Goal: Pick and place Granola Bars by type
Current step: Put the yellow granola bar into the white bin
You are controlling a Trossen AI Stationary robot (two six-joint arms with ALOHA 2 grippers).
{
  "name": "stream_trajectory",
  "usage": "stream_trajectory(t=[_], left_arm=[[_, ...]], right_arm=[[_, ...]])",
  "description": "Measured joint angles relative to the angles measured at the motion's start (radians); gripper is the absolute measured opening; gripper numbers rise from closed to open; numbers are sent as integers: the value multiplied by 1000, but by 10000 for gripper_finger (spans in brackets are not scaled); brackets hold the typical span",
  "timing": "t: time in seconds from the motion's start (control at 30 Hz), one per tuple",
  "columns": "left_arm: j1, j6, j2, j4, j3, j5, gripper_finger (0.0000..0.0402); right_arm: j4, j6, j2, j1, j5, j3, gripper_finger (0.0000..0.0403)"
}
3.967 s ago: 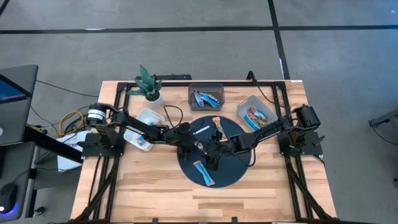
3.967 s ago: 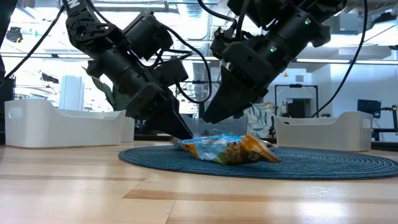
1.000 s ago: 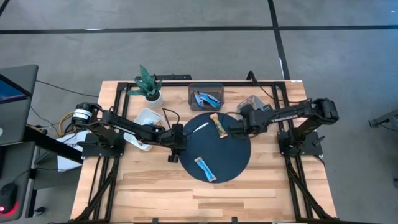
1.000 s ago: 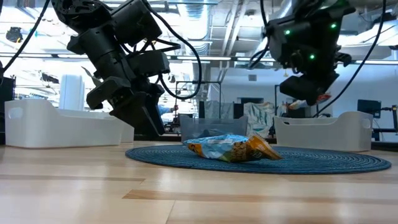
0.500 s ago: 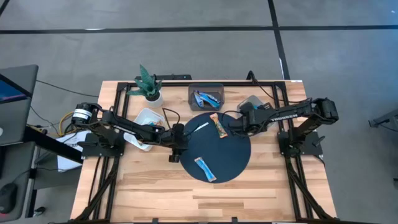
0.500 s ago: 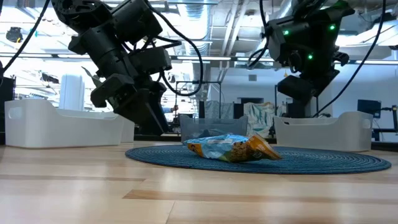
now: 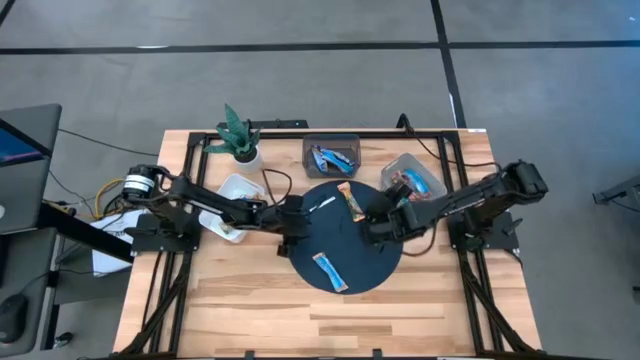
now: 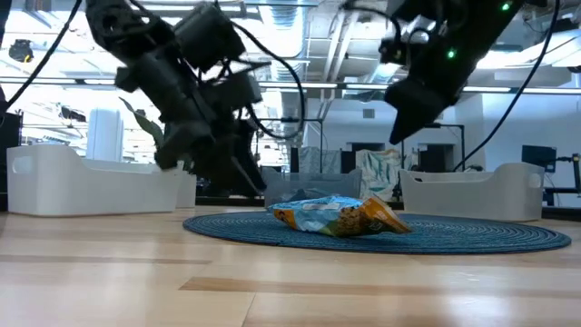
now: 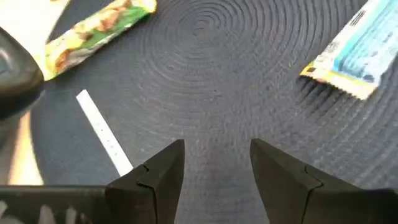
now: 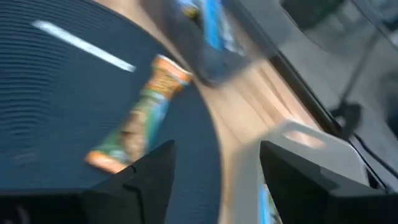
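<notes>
Two granola bars lie flat on the round dark mat: a blue one near its front and an orange-green one at its far side, beside a thin white stick. My left gripper hovers open over the mat's left part, with bare mat between its fingers. My right gripper hovers open over the mat's right part, and its wrist view looks toward the orange-green bar.
A dark bin with blue bars stands behind the mat. At the back right is a white bin holding bars, and another white bin sits at the left. A potted plant stands at the back left.
My right gripper has swung from over the right white bin toward the table's near edge and left, coming over the mat's right part, and it has turned as it went. The bars on the mat have kept still.
</notes>
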Motion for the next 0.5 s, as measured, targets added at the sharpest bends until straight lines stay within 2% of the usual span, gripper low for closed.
stream_trajectory(t=[0.23,0.5], left_arm=[[20,39,118,97,7,77,178],[29,-85,126,2,19,174,178]], right_arm=[[129,-120,0,89,-4,1,219],[184,-155,0,151,-169,1,215]])
